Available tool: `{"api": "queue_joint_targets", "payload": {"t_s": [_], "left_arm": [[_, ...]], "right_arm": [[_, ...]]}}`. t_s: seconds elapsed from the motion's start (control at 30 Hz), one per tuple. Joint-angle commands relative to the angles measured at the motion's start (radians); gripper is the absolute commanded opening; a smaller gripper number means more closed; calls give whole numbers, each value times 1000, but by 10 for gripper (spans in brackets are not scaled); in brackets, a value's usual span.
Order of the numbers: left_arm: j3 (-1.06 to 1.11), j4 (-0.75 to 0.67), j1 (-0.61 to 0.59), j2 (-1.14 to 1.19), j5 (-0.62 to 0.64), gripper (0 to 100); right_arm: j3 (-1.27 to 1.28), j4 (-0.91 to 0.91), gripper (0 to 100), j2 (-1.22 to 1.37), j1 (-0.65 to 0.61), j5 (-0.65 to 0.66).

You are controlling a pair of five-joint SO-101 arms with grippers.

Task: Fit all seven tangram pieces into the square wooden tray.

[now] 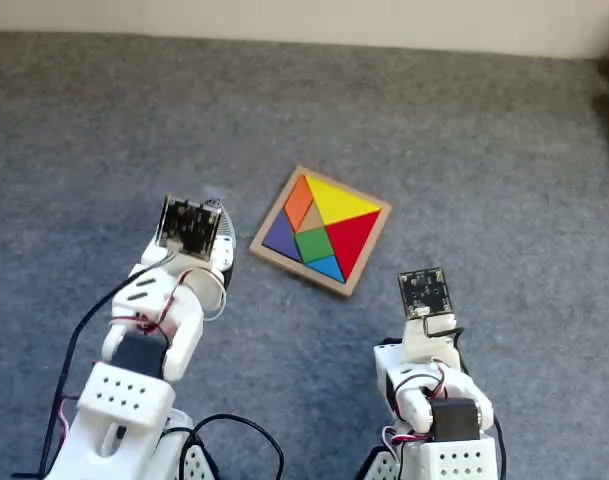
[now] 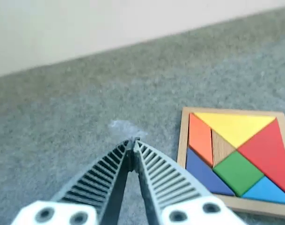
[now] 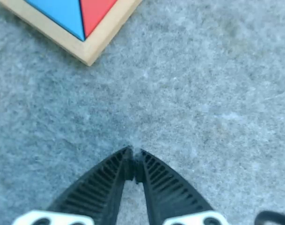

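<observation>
The square wooden tray (image 1: 298, 272) lies turned like a diamond on the grey carpet between the two arms. It holds a yellow triangle (image 1: 339, 200), a red triangle (image 1: 354, 238), an orange piece (image 1: 299, 200), a dark blue triangle (image 1: 281, 237), a green square (image 1: 312, 243) and a light blue triangle (image 1: 327, 266). A small wood-coloured patch (image 2: 222, 147) shows between orange, yellow and green. My left gripper (image 2: 132, 140) hangs shut and bare left of the tray (image 2: 182, 140). My right gripper (image 3: 133, 151) is shut over bare carpet, short of the tray's corner (image 3: 102, 42).
Grey carpet (image 1: 484, 150) stretches all around the tray. A pale wall strip (image 1: 334, 20) runs along the far edge. The arms' white bases and black cables (image 1: 224, 430) stand at the near edge. A small pale speck (image 2: 121, 125) lies on the carpet ahead of the left gripper.
</observation>
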Motion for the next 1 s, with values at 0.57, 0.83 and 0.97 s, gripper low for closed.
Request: {"api": "queue_joint_targets", "payload": {"t_s": [0.57,0.83,0.97], "left_arm": [[199,-28,-10,-463,-95,5],[346,-6,-67,-676,-155,5],[344,81,-128,-690,-155,5]], "right_arm": [[143,10,17,-33,12,-5],[143,10,17,-31,12,-5],[143,10,17,-31,12,-5]]}}
